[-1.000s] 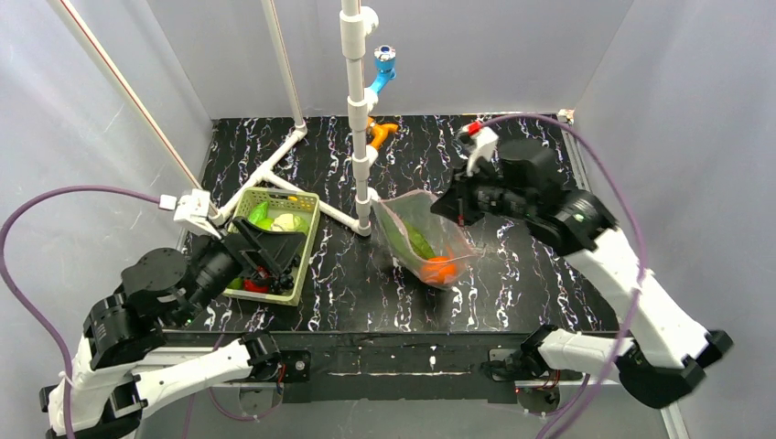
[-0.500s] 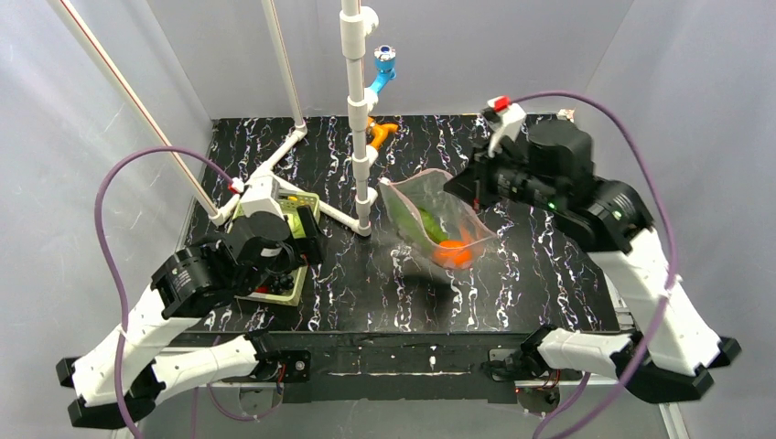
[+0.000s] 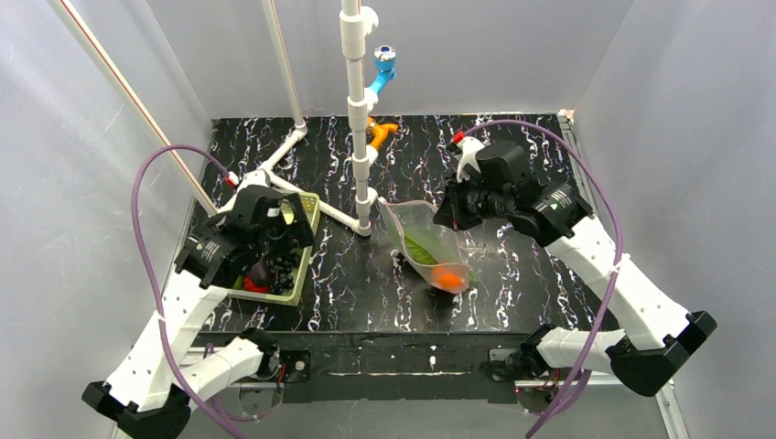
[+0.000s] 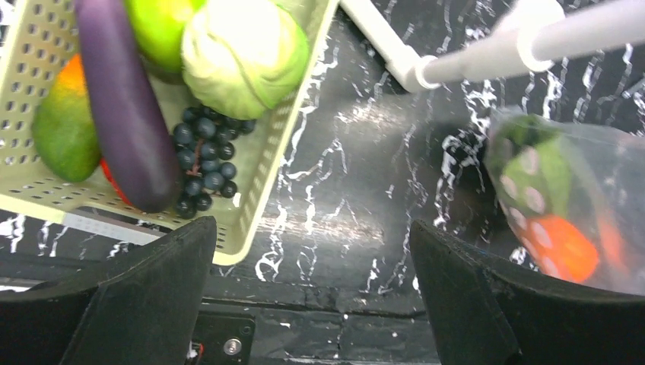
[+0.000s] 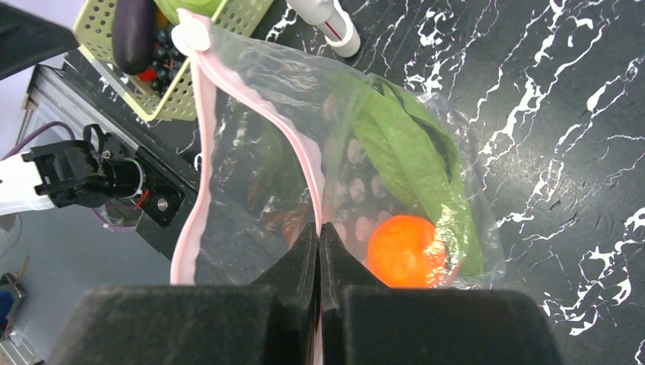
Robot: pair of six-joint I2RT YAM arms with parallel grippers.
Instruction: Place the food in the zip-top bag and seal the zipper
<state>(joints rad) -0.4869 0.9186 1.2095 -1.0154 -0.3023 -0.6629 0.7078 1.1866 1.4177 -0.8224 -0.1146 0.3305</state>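
Observation:
The clear zip-top bag (image 3: 423, 240) hangs tilted over the table's middle, and its mouth gapes. Inside lie an orange ball (image 5: 405, 251) and a long green piece (image 5: 411, 163). My right gripper (image 5: 319, 228) is shut on one lip of the pink zipper (image 5: 304, 163); the other lip (image 5: 194, 175) bows away to the left. My left gripper (image 4: 312, 239) is open and holds nothing, high over the pale green basket's (image 4: 262, 190) near right corner. The basket holds a purple eggplant (image 4: 125, 114), dark grapes (image 4: 201, 160), a pale green cabbage (image 4: 243, 53), a mango (image 4: 65, 125) and a green fruit (image 4: 160, 26).
A white pipe frame (image 3: 357, 110) rises just behind the bag, and its foot (image 4: 414, 68) rests between basket and bag. Blue (image 3: 382, 66) and orange (image 3: 380, 133) fittings sit on it at the back. The table's front edge (image 4: 319, 293) lies nearer me than the left gripper.
My left arm has come down to stand over the basket, still open. My right arm lifted the bag, then brought it lower and slightly left, still gripping the zipper.

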